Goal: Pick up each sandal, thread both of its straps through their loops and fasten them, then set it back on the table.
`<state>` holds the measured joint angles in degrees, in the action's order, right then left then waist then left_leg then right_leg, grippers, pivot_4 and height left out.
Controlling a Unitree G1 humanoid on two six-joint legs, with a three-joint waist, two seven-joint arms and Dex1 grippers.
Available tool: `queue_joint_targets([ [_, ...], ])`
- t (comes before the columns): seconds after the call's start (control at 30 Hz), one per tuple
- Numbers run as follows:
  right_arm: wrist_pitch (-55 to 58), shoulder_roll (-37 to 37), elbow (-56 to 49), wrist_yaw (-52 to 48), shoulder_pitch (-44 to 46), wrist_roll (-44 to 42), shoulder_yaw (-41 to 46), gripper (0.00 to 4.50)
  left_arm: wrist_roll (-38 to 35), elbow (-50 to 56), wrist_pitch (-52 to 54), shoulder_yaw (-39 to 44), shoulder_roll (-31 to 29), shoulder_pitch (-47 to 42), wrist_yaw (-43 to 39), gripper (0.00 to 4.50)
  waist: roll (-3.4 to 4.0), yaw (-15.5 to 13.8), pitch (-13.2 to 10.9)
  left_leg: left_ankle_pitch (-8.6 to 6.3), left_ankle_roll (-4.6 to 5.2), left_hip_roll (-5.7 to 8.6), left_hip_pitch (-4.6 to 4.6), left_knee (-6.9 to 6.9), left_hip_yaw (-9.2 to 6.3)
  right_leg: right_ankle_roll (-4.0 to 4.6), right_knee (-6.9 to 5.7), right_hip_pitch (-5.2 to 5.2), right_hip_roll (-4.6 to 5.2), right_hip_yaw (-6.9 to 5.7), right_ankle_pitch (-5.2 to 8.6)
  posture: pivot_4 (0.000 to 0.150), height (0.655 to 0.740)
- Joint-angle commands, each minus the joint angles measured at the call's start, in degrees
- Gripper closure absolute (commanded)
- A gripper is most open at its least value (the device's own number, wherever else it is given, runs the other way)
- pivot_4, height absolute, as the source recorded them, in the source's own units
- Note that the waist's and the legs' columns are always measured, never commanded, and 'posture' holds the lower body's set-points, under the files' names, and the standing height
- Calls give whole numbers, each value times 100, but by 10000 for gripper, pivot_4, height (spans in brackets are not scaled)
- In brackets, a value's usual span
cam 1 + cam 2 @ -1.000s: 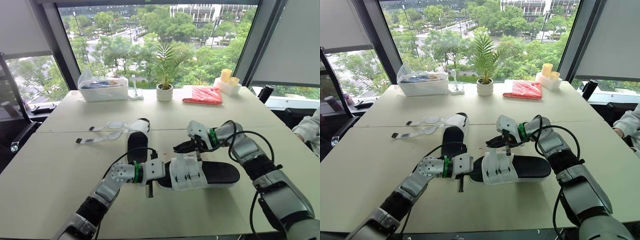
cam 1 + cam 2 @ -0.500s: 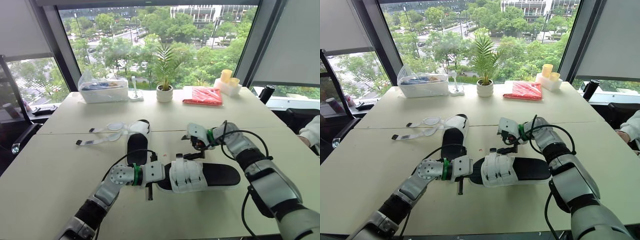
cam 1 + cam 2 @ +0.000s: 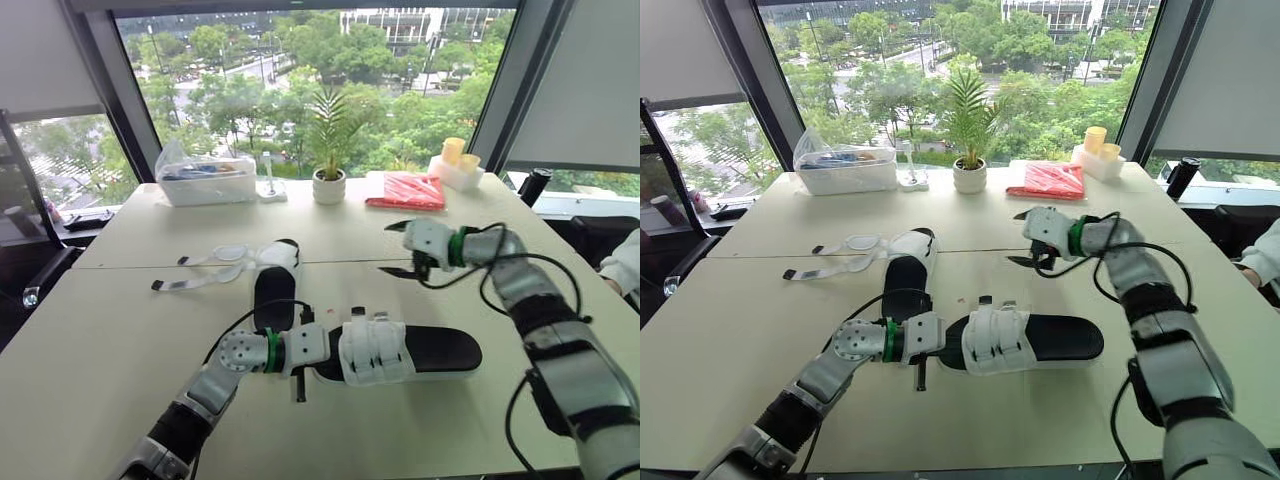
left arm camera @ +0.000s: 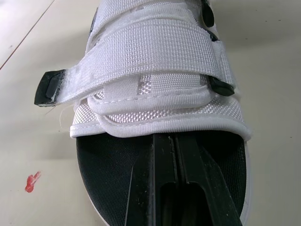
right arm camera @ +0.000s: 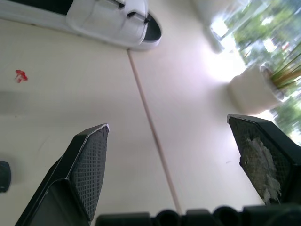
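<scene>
Near sandal (image 3: pixel 400 350) lies flat at lower centre: matte black footbed, two white woven straps lapped over a padded mesh upper. Left gripper (image 4: pixel 175 141) sits low at its end, arm stretched along the table, fingers (image 4: pixel 197 179) pressed together over the footbed. Right gripper (image 3: pixel 400 248) hangs above the table at centre right, wrist bent, grid-textured pads spread wide, empty. Second sandal (image 3: pixel 272 285) lies at centre left, straps splayed. The table (image 3: pixel 100 330) is smooth beige with a seam. Window (image 3: pixel 250 80) across the top shows trees.

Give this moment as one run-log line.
left gripper: shut, at near sandal toe | right gripper: open, empty, above table | far sandal: straps loose
</scene>
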<state>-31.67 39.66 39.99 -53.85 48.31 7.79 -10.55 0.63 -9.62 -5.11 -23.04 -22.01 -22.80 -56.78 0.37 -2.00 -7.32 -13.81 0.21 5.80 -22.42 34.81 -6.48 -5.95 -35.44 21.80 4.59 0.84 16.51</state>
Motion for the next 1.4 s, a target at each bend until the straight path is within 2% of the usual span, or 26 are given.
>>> queue_joint_targets([
  [0.03, -1117, 461, -934, 455, -703, 230, 223, 1447, -1, 45, 612, -96, -397, 462, -342, 45000, 5, 40, -8, 0, -1, -1, -2, -4, 2, -1, -4, 3, -1, 2, 1, 1500, 7400],
  [0.17, -2356, 922, -1147, 1144, -1219, 852, 314, 1447, -537, 698, 1063, 352, -605, 477, -363, 45000, 14, 180, -82, 13, -20, -3, -23, -2, 31, 0, -62, 44, -1, 23, 8, 1500, 7400],
  [0.3, -3707, 1293, -776, 1907, -1376, 1627, 311, 1447, -1083, 1231, 1567, 822, -782, 418, -392, 45000, 3, 265, -160, 20, -28, -15, -21, 11, 31, 3, -81, 46, -13, 19, 8, 1500, 7400],
  [0.43, -4754, 1325, -472, 2679, -1398, 2470, 368, 1447, -1609, 1727, 2169, 1213, -959, 376, -419, 45000, -21, 290, -218, 25, -35, -17, -21, 27, 32, 4, -100, 51, -18, 20, 7, 1500, 7400],
  [0.53, -5363, 1079, -656, 3034, -1416, 2854, 367, 1447, -2018, 2034, 2611, 1589, -1173, 400, -439, 45000, -23, 288, -247, 42, -63, -18, -24, 27, 32, 5, -110, 59, -19, 23, 6, 1500, 7400],
  [0.83, -5579, -66, -830, 3771, -713, 4111, 34, 1447, -2647, 2347, 3488, 2415, -1454, 453, 5, 45000, -54, 281, -309, 69, -109, -20, -22, 34, 32, 14, -161, 77, -27, 32, 11, 1500, 7400],
  [1.1, -5130, -582, -788, 4703, -202, 5199, -532, 1447, -2574, 2403, 3471, 2470, -1500, 489, 227, 45000, -55, 283, -310, 78, -124, -24, -22, 31, 27, 21, -176, 86, -41, 37, 11, 1500, 7400],
  [1.2, -4818, -568, -839, 5215, -115, 5485, -670, 10245, -2382, 2396, 3331, 2405, -1586, 539, 274, 45000, -55, 285, -310, 81, -130, -32, -22, 31, 27, 29, -177, 87, -48, 38, 7, 1500, 7400],
  [1.27, -4614, -513, -882, 5427, -77, 5590, -775, 19361, -2381, 2372, 3320, 2430, -1583, 526, 312, 45000, -55, 293, -310, 85, -136, -38, -22, 29, 28, 35, -179, 91, -54, 40, 4, 1500, 7400],
  [1.37, -4397, -400, -967, 5639, -67, 5668, -927, 35457, -2370, 2312, 3283, 2420, -1572, 461, 330, 45000, -55, 296, -310, 89, -143, -51, -22, 29, 30, 45, -182, 94, -71, 43, -1, 1500, 7400],
  [1.4, -4313, -353, -994, 5688, -81, 5690, -968, 39352, -2340, 2258, 3249, 2390, -1555, 421, 333, 45000, -55, 295, -310, 90, -145, -54, -22, 29, 30, 47, -183, 95, -79, 44, -3, 1500, 7400],
])
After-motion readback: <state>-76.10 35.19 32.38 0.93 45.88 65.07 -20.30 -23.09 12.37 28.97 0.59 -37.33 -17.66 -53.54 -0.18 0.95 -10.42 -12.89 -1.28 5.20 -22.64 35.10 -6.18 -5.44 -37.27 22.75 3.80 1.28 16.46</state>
